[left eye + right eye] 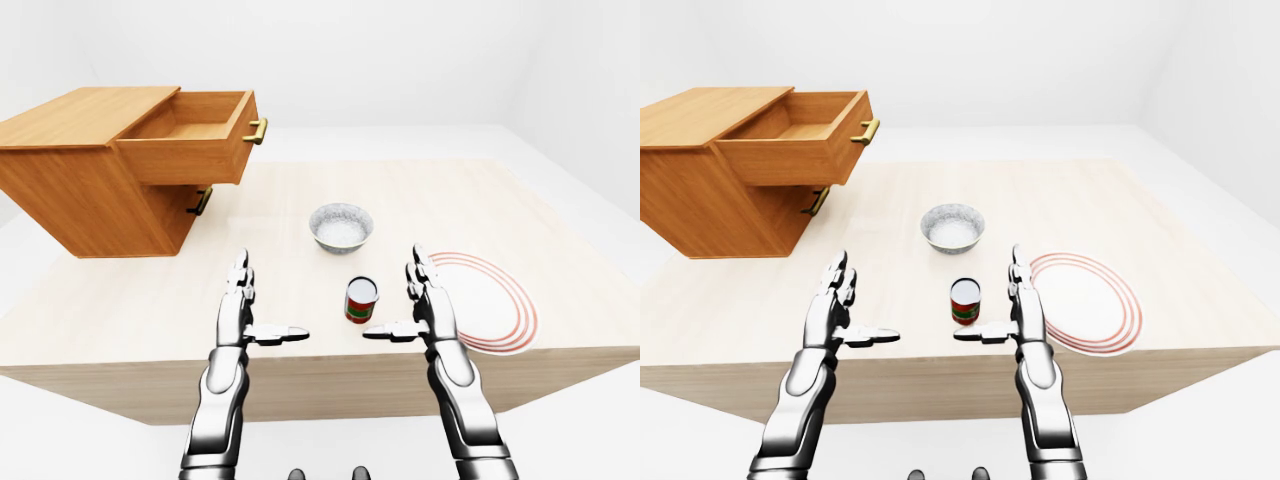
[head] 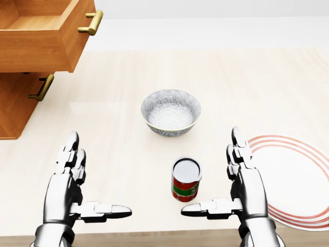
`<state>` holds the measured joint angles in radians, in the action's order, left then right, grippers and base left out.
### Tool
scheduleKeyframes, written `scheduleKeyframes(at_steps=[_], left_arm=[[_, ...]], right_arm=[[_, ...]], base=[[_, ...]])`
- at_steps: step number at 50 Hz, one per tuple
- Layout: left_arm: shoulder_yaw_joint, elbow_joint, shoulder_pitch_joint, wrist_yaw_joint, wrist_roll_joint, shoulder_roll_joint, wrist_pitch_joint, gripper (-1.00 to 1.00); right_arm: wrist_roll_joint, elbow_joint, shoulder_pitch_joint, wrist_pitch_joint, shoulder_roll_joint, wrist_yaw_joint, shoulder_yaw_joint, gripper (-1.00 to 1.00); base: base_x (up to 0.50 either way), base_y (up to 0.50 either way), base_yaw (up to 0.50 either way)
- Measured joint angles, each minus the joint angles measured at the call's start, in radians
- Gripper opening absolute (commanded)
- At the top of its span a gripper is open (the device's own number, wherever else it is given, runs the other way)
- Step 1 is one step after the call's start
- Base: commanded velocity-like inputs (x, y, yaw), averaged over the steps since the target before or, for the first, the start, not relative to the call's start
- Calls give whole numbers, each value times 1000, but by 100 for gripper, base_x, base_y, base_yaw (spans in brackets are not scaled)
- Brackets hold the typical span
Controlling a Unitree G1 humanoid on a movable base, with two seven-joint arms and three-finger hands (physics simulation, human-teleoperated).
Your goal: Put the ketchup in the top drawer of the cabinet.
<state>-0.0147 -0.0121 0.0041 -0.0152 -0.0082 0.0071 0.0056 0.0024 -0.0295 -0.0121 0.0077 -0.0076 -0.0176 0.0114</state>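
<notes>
The ketchup is a small upright can with a red and green label and a white top, standing on the light wooden table near the head view's bottom centre. My right hand is open just right of it, thumb pointing left under the can, not touching. My left hand is open further left, well apart from the can. The wooden cabinet stands at the table's upper left. Its top drawer is pulled out and looks empty, and the lower drawer is closed.
A grey speckled bowl sits just above the can in the head view. A white plate with red rings lies to the right of my right hand. Brass handles stick out from the drawers. The table's near edge runs under my wrists.
</notes>
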Motion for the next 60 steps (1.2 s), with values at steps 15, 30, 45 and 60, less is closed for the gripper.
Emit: scheduleKeyframes(at_steps=[15,30,45,60], left_arm=[[-32,-182,57,-39,-37,10,82,100],[-125,-641,194,-117,-128,-10,82,100],[-237,-946,296,-158,-261,-25,82,100],[-270,-1016,322,-144,-323,-8,82,100]], right_arm=[[-18,-180,-69,68,-5,-36,0,100],[-51,-571,-204,80,-3,-71,-25,100],[-69,-818,-285,80,2,-101,-27,100],[-94,-882,-308,80,6,-123,-19,100]], base=[[0,0,0],[0,0,0],[0,0,0],[0,47,0]])
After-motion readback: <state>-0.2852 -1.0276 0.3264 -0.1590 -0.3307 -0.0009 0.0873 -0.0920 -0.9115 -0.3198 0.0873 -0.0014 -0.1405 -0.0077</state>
